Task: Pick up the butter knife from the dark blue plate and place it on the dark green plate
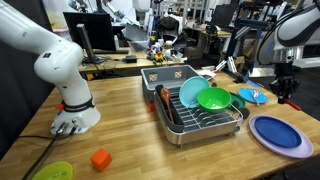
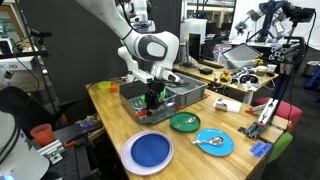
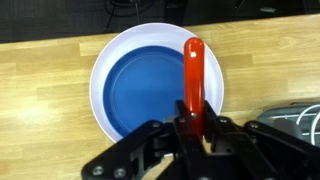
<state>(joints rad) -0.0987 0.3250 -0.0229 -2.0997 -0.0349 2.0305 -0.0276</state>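
Observation:
In the wrist view my gripper is shut on the red-orange butter knife. The knife sticks out from the jaws over the right part of the dark blue plate below. Both exterior views show the gripper hanging above the blue plate; the knife's red handle can be made out there. The dark green plate lies on the table between the light blue dish and the dish rack. In an exterior view it shows at the rack's edge.
A dish rack holds a teal dish. A light blue dish with a spoon lies beside the green plate. A yellow-green plate and an orange block lie near the robot base.

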